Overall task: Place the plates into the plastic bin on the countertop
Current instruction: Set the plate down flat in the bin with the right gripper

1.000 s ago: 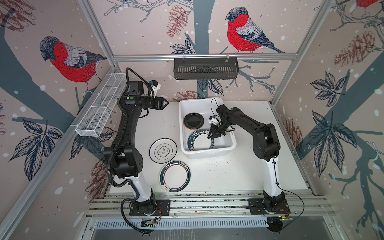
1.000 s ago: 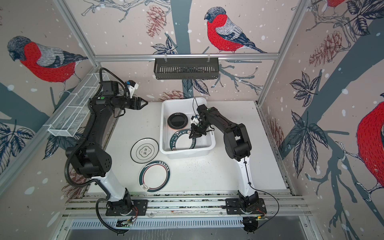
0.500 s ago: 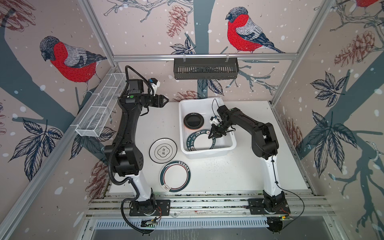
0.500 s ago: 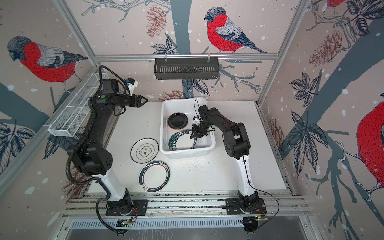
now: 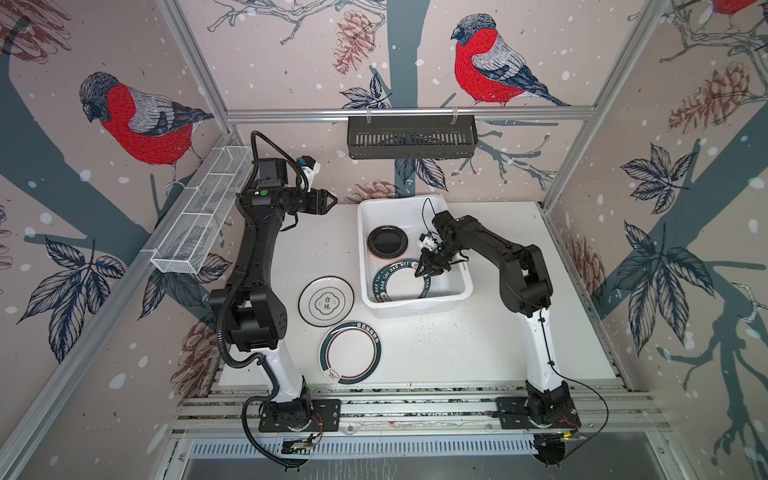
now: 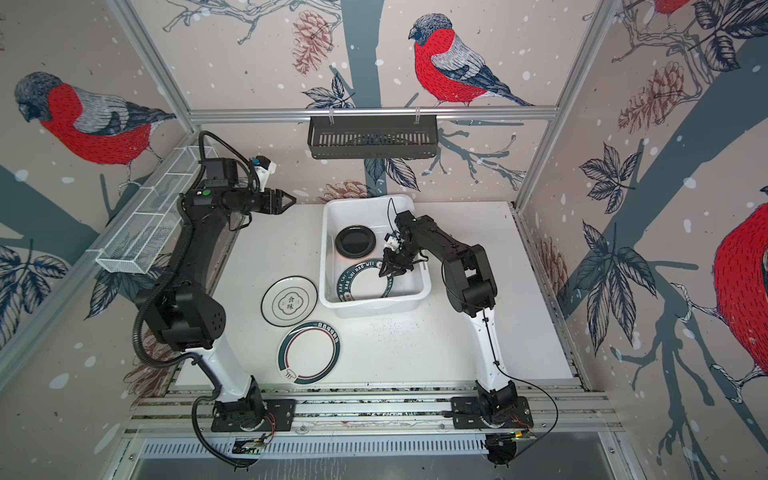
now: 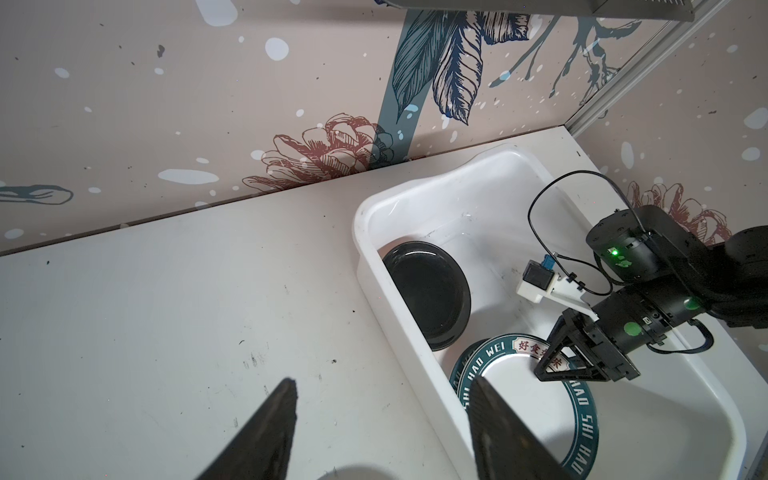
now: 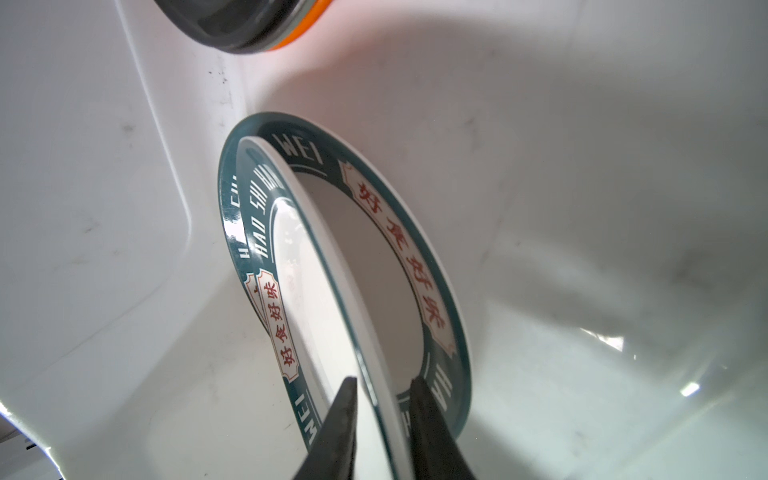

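Observation:
The white plastic bin [image 5: 415, 309] [image 6: 374, 309] stands on the countertop [image 5: 478, 340]. In it lie a black plate [image 5: 387, 242] [image 7: 428, 291] over an orange one [image 8: 299, 29], and two green-rimmed plates. The lower green plate [image 8: 415, 266] lies flat. The upper one [image 8: 307, 282] [image 5: 399, 286] tilts up at my right gripper [image 8: 384, 380] [image 5: 420, 272], whose jaws straddle its rim slightly open, with a thin gap beside one finger. My left gripper [image 7: 382, 382] [image 5: 332, 201] hangs open and empty, high at the back left. On the countertop lie a black-rimmed plate [image 5: 326, 300] [image 6: 289, 301] and a green-rimmed plate [image 5: 350, 353] [image 6: 309, 352].
A black slotted rack [image 5: 411, 137] hangs on the back wall. A white wire basket [image 5: 203, 216] is fixed along the left wall, close behind the left arm. Aluminium rails [image 5: 415, 407] run along the front edge, carrying both arm bases.
The right jaws have parted a little round the tilted plate's rim, and the arm stays in the bin. The left gripper has shifted only slightly at the back left.

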Controlling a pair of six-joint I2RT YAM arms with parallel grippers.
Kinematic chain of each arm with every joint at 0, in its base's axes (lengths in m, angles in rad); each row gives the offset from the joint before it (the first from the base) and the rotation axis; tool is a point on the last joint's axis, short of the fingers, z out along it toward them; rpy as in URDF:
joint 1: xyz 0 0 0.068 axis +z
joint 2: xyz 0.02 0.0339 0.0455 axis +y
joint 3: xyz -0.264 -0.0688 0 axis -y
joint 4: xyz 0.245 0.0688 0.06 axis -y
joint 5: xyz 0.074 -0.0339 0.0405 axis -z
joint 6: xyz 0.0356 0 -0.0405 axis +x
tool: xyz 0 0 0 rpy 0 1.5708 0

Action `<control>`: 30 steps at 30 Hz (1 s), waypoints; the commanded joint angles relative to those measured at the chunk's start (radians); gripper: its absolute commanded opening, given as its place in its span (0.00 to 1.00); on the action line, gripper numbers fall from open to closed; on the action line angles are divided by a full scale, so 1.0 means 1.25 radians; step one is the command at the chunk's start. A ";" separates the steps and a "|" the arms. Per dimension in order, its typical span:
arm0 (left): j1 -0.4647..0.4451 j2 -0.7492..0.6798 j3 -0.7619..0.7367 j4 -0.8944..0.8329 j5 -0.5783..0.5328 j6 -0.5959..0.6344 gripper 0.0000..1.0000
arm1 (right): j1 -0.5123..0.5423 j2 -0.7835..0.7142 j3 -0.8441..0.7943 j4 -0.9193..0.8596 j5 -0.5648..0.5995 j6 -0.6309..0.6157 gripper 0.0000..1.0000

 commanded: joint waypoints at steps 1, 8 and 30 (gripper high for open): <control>0.000 0.004 0.007 0.005 0.015 0.003 0.66 | 0.001 0.003 0.007 -0.015 0.014 0.001 0.25; 0.000 0.006 0.009 0.004 0.018 0.006 0.66 | 0.005 0.009 0.026 -0.030 0.038 0.001 0.29; 0.000 0.024 0.021 0.008 0.019 0.009 0.66 | 0.019 0.022 0.058 -0.057 0.103 -0.005 0.33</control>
